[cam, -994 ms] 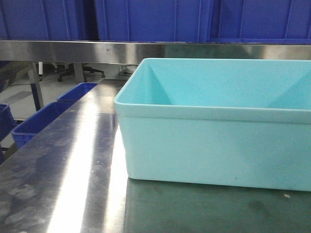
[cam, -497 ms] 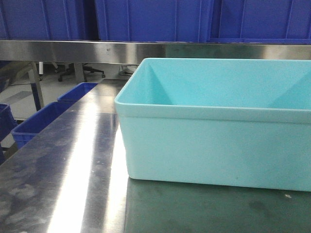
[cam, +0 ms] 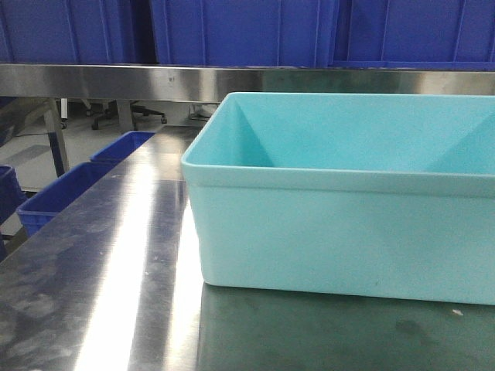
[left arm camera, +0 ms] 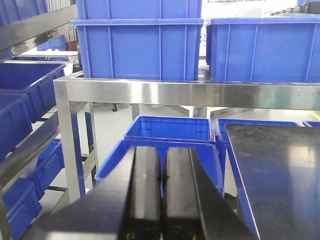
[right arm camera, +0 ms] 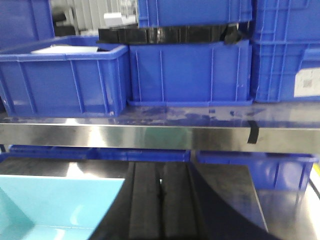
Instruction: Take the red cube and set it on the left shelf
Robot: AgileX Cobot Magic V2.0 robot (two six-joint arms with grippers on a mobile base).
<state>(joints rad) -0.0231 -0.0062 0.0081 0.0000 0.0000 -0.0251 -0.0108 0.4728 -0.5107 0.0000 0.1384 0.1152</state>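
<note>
No red cube shows in any view; the inside floor of the light blue bin (cam: 340, 232) is hidden behind its near wall. My left gripper (left arm camera: 163, 150) is shut and empty, held off the table's left edge above blue crates, facing a steel shelf (left arm camera: 190, 94). My right gripper (right arm camera: 160, 167) is shut and empty, above the table just right of the light blue bin (right arm camera: 55, 205), facing a steel shelf rail (right arm camera: 150, 137). Neither gripper shows in the front view.
The steel table (cam: 100, 286) runs left of the bin. Blue crates (cam: 69, 189) stand on the floor at its left. Large blue crates (right arm camera: 185, 70) sit on the shelf above. More blue crates (left arm camera: 170, 130) lie below the left shelf frame.
</note>
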